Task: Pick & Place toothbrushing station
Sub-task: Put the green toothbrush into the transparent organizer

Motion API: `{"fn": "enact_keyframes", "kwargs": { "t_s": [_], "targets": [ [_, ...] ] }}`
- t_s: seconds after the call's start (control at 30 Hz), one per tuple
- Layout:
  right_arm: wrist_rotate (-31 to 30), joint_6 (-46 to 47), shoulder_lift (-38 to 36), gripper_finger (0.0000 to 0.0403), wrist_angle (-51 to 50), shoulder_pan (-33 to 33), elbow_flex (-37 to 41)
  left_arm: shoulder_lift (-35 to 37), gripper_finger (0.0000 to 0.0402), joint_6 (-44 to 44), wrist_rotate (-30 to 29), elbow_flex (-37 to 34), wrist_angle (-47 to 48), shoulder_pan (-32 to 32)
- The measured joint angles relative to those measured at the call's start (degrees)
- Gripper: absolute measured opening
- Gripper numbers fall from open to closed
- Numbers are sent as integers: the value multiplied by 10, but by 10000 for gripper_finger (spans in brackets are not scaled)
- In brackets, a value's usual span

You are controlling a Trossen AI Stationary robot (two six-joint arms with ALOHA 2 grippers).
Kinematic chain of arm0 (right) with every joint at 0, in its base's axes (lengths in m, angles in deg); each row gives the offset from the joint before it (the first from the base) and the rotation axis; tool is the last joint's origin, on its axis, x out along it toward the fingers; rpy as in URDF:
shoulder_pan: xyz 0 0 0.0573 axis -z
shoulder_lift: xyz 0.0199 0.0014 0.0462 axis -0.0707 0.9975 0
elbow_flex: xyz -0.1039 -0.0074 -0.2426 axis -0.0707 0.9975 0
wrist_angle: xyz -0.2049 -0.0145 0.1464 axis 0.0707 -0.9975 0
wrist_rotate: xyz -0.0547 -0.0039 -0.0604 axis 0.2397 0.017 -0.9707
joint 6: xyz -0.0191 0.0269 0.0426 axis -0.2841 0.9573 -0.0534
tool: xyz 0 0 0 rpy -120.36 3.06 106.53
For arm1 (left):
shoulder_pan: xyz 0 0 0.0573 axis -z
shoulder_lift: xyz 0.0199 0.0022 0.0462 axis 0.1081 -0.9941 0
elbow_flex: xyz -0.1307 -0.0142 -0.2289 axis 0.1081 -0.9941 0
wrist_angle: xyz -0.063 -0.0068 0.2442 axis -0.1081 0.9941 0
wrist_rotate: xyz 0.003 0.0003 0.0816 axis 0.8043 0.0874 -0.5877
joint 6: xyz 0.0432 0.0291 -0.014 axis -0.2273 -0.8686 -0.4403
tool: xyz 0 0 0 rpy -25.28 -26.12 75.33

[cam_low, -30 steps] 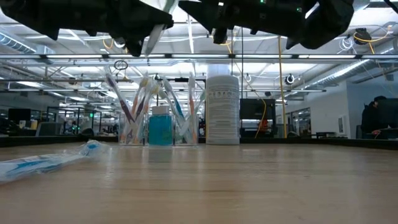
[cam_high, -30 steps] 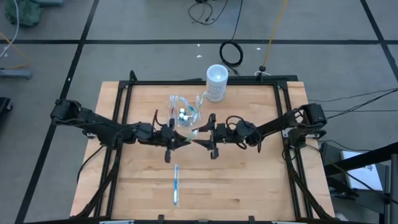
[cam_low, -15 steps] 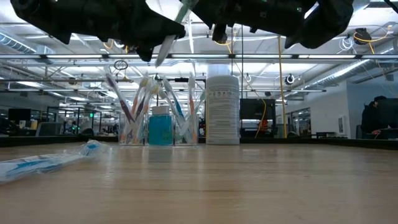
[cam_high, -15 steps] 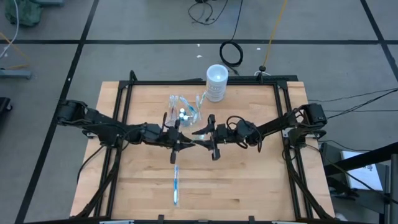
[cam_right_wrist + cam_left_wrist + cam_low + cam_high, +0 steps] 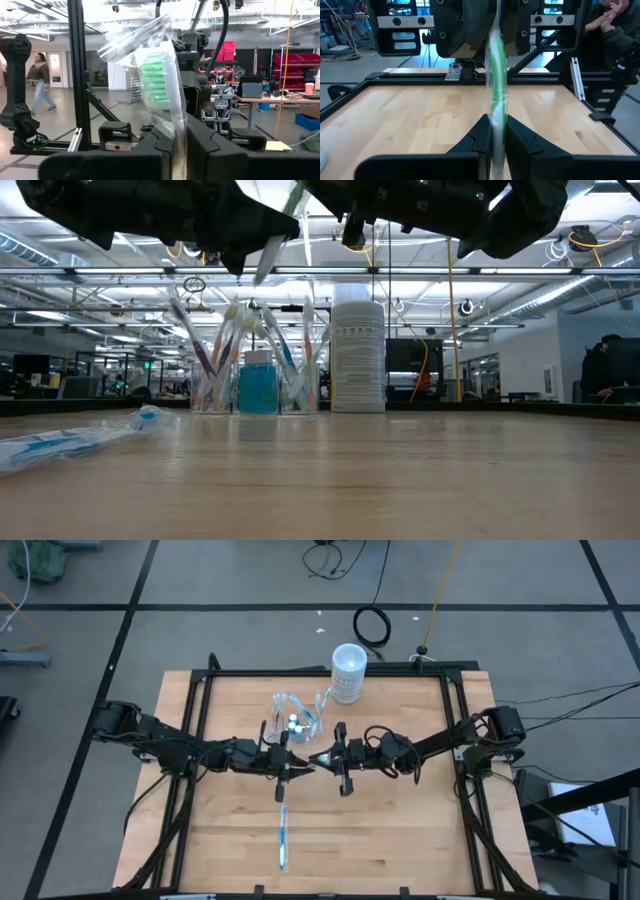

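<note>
Pale, matt wooden tabletop (image 5: 400, 820) framed in black metal; a glinting clear plastic tray (image 5: 296, 718) beside the claws; crinkly glossy film wraps the green-bristled toothbrush (image 5: 159, 85) between matt black fingers (image 5: 155, 150).

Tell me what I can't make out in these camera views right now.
- High view: the wrapped green toothbrush between the left gripper and the right gripper is too small to tell its ends.
- Low view: both arms are cut off by the top edge, so the right grip doesn't fully show.
- Low view: the clear tray blends with the room behind it; its contents are hard to separate.
- Low view: the blue toothbrush is cut by the left edge.
</note>
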Motion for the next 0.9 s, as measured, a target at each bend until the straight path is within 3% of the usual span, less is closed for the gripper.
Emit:
{"fn": "enact_keyframes", "kwargs": {
  "t_s": [0.13,0.33,0.63,0.77,0.9],
  "targets": [
    [1,13,0,10,0,4,0,0,56,11,-5,0,0,0],
    [-1,-1,0,9,-20,7,0,0,125,13,-8,0,4,-1],
    [-90,-60,-46,9,-145,19,0,0,194,15,-81,0,69,-1],
    [-163,-120,-66,9,-172,20,0,0,209,16,-100,0,88,-1],
    [-177,-153,-69,9,-179,42,0,3,211,17,-96,0,86,2]
  ]
}}
